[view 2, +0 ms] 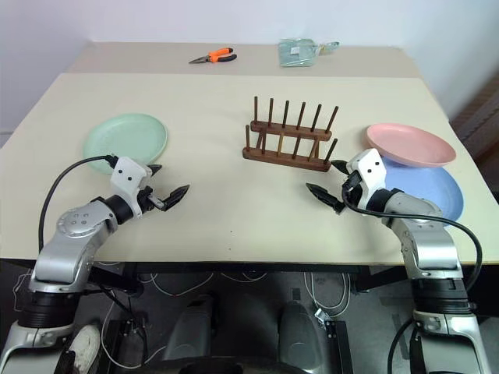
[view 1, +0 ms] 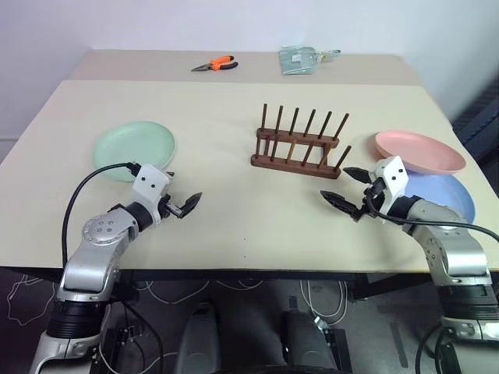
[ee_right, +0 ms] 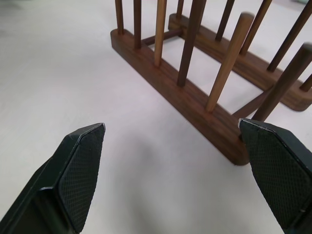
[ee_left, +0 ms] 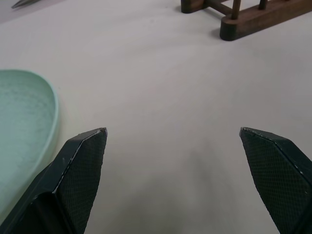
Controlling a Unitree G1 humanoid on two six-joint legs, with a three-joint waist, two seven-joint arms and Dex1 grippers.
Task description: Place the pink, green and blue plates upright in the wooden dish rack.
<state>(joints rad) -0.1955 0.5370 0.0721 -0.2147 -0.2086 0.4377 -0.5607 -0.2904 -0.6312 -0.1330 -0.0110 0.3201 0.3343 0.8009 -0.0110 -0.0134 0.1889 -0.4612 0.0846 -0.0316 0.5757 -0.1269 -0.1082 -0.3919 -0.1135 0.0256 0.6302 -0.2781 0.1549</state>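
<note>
While both tools [view 1: 181, 202] [view 1: 348, 188] gape empty, the rack [view 1: 299, 144] stands between them

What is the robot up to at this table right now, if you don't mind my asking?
Nothing is in hand yet. The left gripper and right gripper hover over the table, jaws open and empty. The wooden dish rack holds no plates. The green plate lies flat by the left arm; the pink plate rests on the blue plate by the right.

head stereo overhead, wrist cameras close
</note>
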